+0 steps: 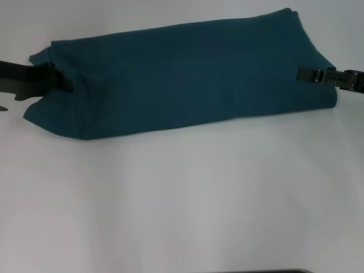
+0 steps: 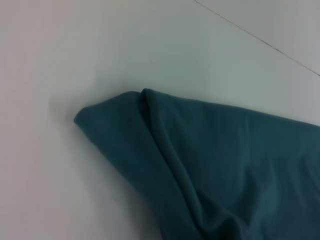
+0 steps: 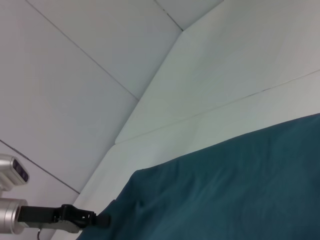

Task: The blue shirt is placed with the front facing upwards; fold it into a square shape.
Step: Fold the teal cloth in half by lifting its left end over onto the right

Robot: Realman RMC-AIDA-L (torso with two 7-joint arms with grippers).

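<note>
Blue shirt [image 1: 187, 74] cloth is what both claws meet, one at each end of the long band. The left claw [image 1: 63, 77] comes in from the left side of the head view, and its tip sits on or in the cloth at the left end; I cannot tell whether its fingers are closed on the fabric or only resting there. The right claw [image 1: 310, 75] touches the right edge of the shirt in the same way, and here also I cannot tell how far it is open, because the tip is half hidden by the cloth.

Going outward from the claws, the shirt lies as a long, slightly tilted band across the far part of the white counter [image 1: 182, 205]. Only plain teal cloth shows, with no lettering and no collar visible, so I judge the long sides are already folded in. In the left wrist view the end of the shirt [image 2: 210, 160] shows doubled layers with a rounded corner, which agrees with this.

Probably the claws stand at the two ends because the band must still be folded across its length to become a square.

No container is seen anywhere.
</note>
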